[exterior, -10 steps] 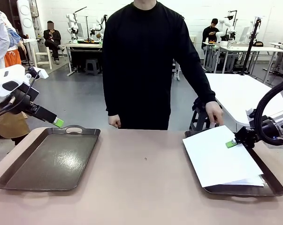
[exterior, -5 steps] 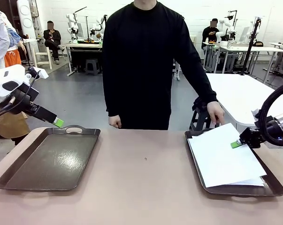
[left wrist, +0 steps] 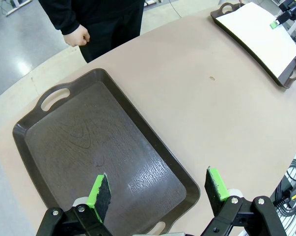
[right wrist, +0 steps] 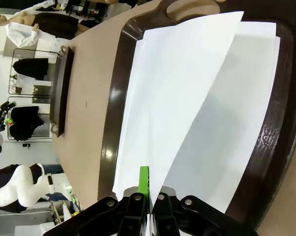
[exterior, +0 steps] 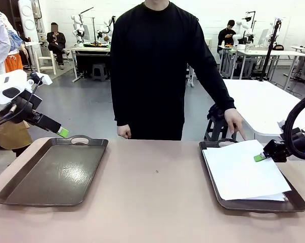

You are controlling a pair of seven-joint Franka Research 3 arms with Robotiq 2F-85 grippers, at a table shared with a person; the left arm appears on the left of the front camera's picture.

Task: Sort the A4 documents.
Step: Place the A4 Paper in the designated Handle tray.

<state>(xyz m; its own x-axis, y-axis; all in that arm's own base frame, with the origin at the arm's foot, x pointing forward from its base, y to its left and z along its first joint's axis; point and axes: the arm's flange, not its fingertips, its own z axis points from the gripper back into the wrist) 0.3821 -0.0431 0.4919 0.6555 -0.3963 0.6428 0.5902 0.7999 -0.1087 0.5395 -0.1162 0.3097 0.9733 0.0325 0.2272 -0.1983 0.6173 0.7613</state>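
Two dark brown handled trays sit on the tan table [exterior: 157, 202], one at each side. Left tray [exterior: 53, 172] holds nothing; its bare textured floor shows plainly in the left wrist view. Right tray [exterior: 253, 174] carries the A4 documents [exterior: 243, 172], a small stack of white sheets lying inside its rim.

Stack state: the top sheet is skewed against the ones under it, so in the right wrist view its edge runs diagonally across the lower sheets [right wrist: 246, 98]. A corner of a lower sheet peeks out at the near right end of the tray in the front view.

Right claw [exterior: 260, 157]: jaws pressed together, green pads meeting, tip at the right edge of the top sheet. Right wrist view puts the closed pads [right wrist: 144, 179] over the paper's edge; whether paper is pinched between them I cannot tell.

Left claw [exterior: 63, 132]: raised above the far edge of the left tray, clear of it. Left wrist view shows its two green pads [left wrist: 99, 193] spread wide with nothing between them.

Person stands at the far side of the table. One hand [exterior: 234, 123] reaches down to the far handle of the right tray, fingertips near the stack's far edge. The other hand [exterior: 123, 131] hangs in a loose fist behind the table edge.
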